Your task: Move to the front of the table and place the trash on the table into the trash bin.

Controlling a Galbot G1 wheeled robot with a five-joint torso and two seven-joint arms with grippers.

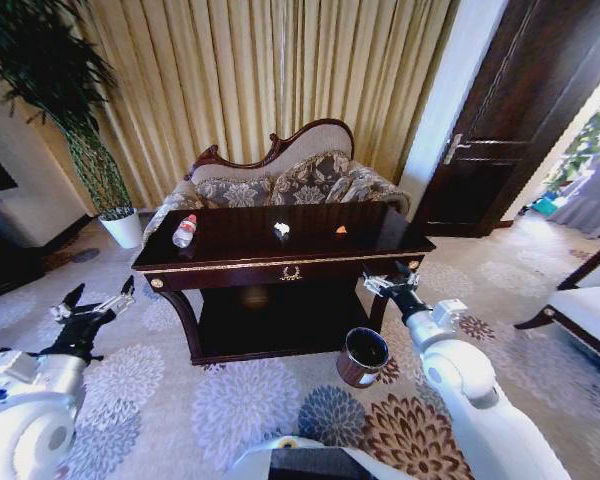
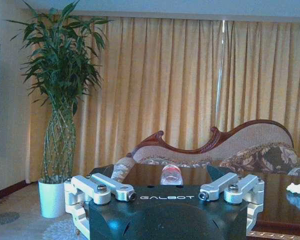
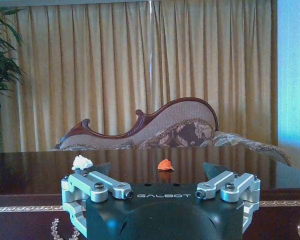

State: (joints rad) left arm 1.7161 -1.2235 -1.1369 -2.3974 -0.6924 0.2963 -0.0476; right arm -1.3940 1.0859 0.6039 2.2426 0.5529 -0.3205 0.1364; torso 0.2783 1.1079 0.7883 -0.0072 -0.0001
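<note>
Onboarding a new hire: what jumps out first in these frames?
The long dark table fills the middle, with a bottle, a white paper wad and an orange scrap on top. The small brown trash bin stands on the carpet by its front right leg. The left pincer and right pincer hang open before the table, empty.

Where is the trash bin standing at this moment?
In the head view, the trash bin stands on the carpet at the robot's right, beside the right front leg of the table and just below the right gripper.
</note>
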